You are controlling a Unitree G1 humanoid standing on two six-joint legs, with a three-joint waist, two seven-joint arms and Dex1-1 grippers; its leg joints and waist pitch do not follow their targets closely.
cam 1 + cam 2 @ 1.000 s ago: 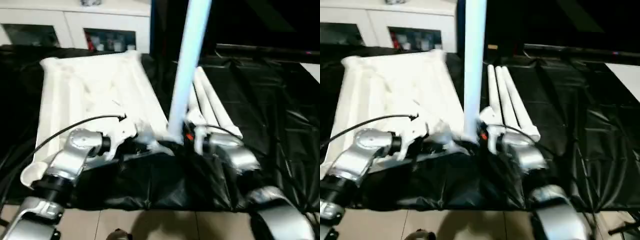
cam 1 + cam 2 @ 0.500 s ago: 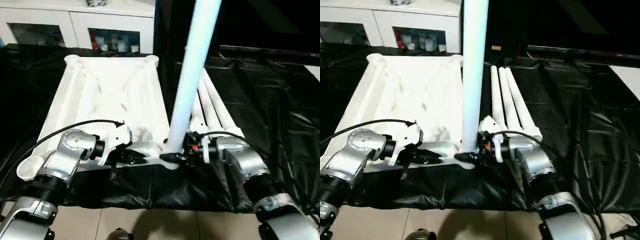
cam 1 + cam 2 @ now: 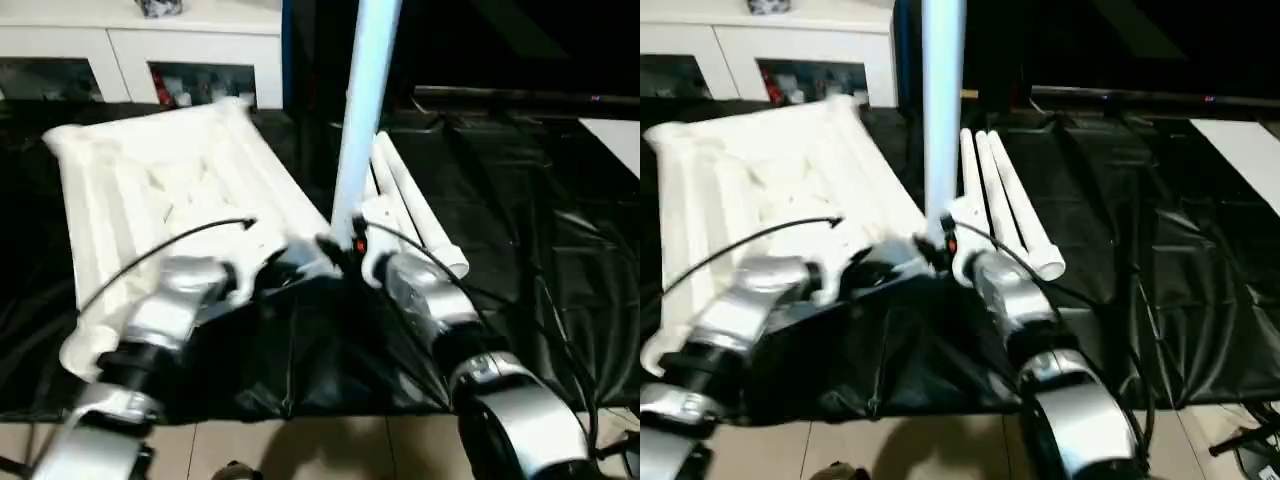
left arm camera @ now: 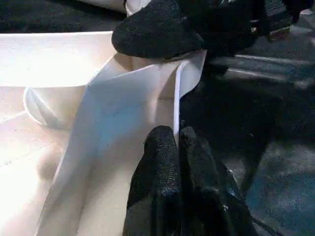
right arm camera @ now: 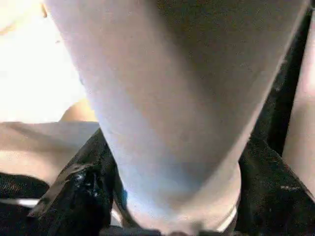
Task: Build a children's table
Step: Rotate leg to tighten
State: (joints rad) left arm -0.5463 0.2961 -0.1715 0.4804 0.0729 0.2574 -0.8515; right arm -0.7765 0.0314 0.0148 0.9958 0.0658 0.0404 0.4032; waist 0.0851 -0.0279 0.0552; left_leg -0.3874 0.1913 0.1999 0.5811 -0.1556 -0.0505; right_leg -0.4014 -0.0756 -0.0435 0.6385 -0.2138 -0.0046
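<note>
Tabletop point(image 3: 170, 190) corner holds one upright leg point(image 3: 362, 120), gripped by right hand point(image 3: 350, 250); left hand point(image 4: 179, 147) closed.

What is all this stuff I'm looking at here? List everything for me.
tabletop: one, white, upside down on the black sheet, ribbed underside up, on the left
upright leg: one, white, standing at the tabletop's near right corner
spare legs: three, white, lying side by side to the right of the tabletop
black sheet: one, black, covering the work surface
cabinet: one, white, glass doors, behind the tabletop
left gripper: one, black, shut on a thin edge of the tabletop
right gripper: one, black, around the upright leg's base
</note>
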